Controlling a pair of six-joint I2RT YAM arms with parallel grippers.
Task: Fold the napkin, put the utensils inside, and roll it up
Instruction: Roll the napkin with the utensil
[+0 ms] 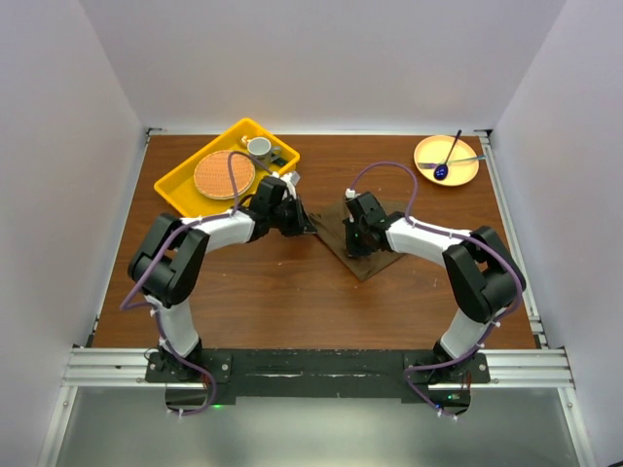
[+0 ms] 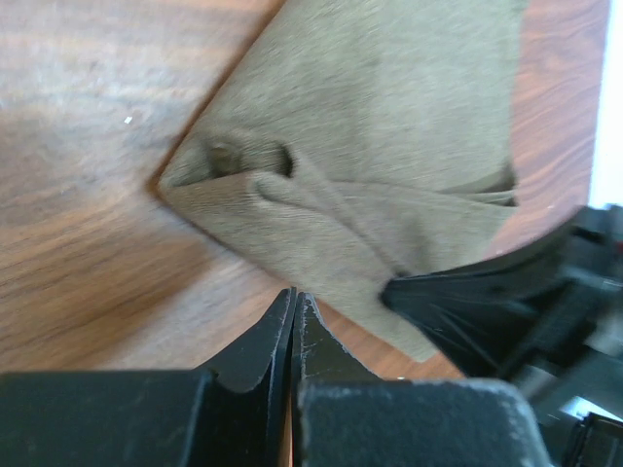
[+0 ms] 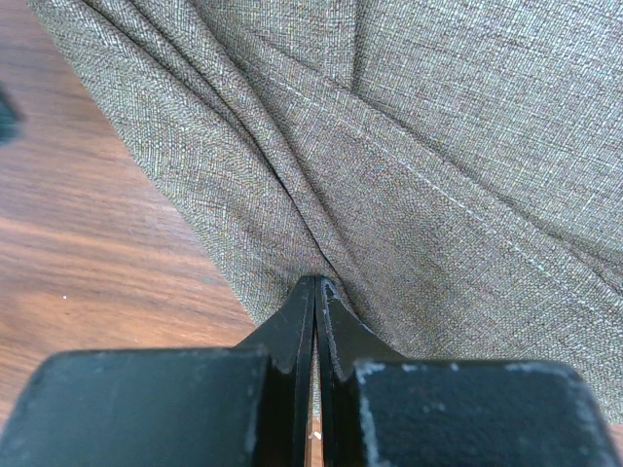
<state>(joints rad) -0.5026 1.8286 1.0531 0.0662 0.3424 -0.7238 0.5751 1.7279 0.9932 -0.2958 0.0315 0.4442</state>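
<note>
Napkin (image 1: pixel 368 263): mid-table, partly folded, between both arms.
Right gripper (image 3: pixel 316 282): closed on a cloth pleat.
Left gripper (image 2: pixel 293 295): jaws pressed together at the hem; hold unconfirmed.
Fold: edges to be matched, tension kept even.

The reddish-brown wooden tabletop (image 1: pixel 292 302) carries three items in the top view. A yellow tray (image 1: pixel 175 187) sits at the upper left, near the far edge. A round yellow-orange plate (image 1: pixel 428 151) sits at the upper right corner. The olive-brown napkin (image 1: pixel 370 265) lies at centre, creased and partly folded, apart from both.
</note>
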